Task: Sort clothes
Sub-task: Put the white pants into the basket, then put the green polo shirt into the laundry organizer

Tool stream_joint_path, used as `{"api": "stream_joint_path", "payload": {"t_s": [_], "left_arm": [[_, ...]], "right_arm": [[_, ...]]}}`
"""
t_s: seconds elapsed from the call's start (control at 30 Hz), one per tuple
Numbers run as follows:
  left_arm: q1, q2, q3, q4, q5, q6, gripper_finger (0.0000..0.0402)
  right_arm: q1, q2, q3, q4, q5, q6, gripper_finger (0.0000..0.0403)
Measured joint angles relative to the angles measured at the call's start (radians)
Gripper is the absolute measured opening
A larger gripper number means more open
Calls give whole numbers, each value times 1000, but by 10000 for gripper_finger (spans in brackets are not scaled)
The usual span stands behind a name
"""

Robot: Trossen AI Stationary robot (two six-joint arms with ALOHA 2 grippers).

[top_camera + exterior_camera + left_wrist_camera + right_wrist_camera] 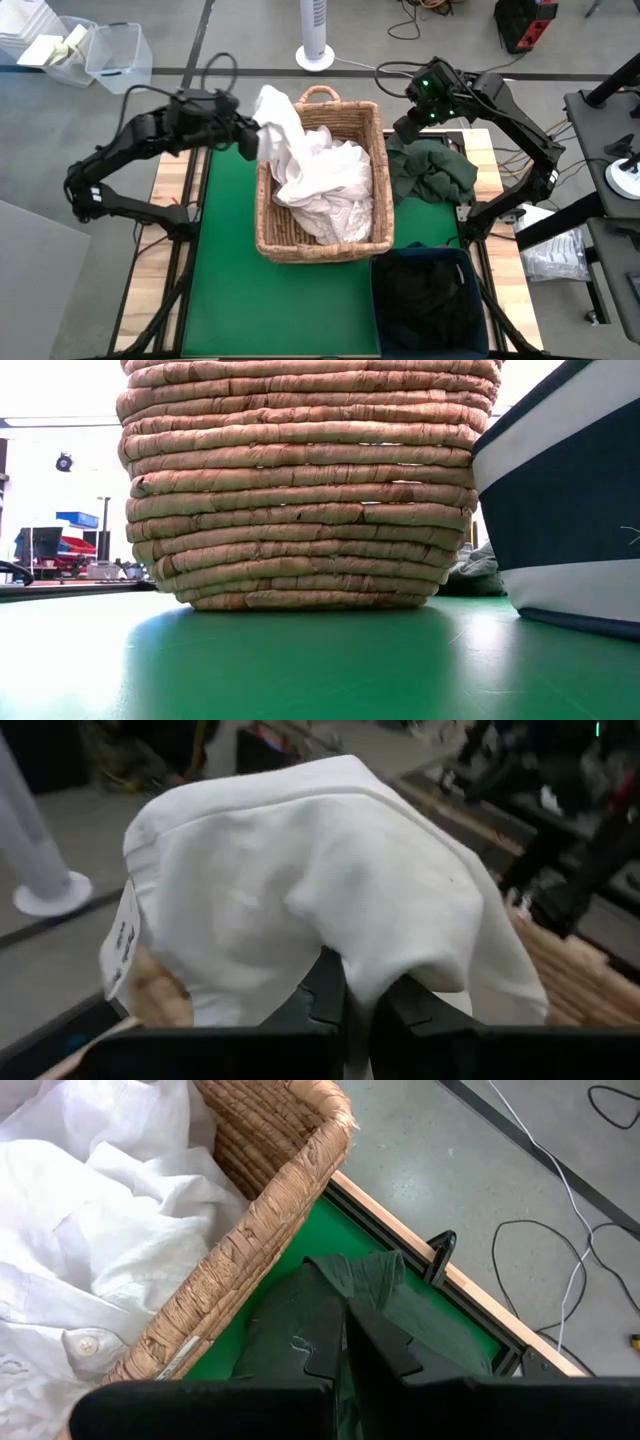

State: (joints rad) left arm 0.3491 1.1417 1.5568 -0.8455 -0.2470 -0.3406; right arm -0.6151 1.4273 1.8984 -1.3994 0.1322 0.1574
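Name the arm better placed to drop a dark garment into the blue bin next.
Right. Its gripper is shut on the dark green garment, which lies just beyond the blue bin. The left gripper is shut on a white garment by the basket.

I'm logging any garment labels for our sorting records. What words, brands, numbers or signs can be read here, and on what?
Nothing is legible.
White tag on the white garment held in the left gripper: dark print, too blurred to read.
Small label on the wicker basket rim: unreadable.
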Motion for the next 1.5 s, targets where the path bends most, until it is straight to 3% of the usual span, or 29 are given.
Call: {"api": "stream_joint_path", "payload": {"t_s": [0.2, 0.53, 0.73, 1.23, 1.5], "left_arm": [[-14, 75, -1, 5, 4, -28, 20], [-21, 134, -1, 19, 105, -32, 141], [-37, 114, -1, 25, 108, -24, 194], [-45, -19, -1, -54, 99, -43, 193], [-45, -59, -1, -117, 67, -65, 190]], "right_arm": [[0, 0, 0, 0, 0, 6, 12], [0, 0, 0, 1, 1, 6, 12], [0, 0, 0, 0, 1, -1, 12], [-21, 11, -15, -91, 106, 85, 12], [-96, 5, -144, -169, 106, 126, 12]]}}
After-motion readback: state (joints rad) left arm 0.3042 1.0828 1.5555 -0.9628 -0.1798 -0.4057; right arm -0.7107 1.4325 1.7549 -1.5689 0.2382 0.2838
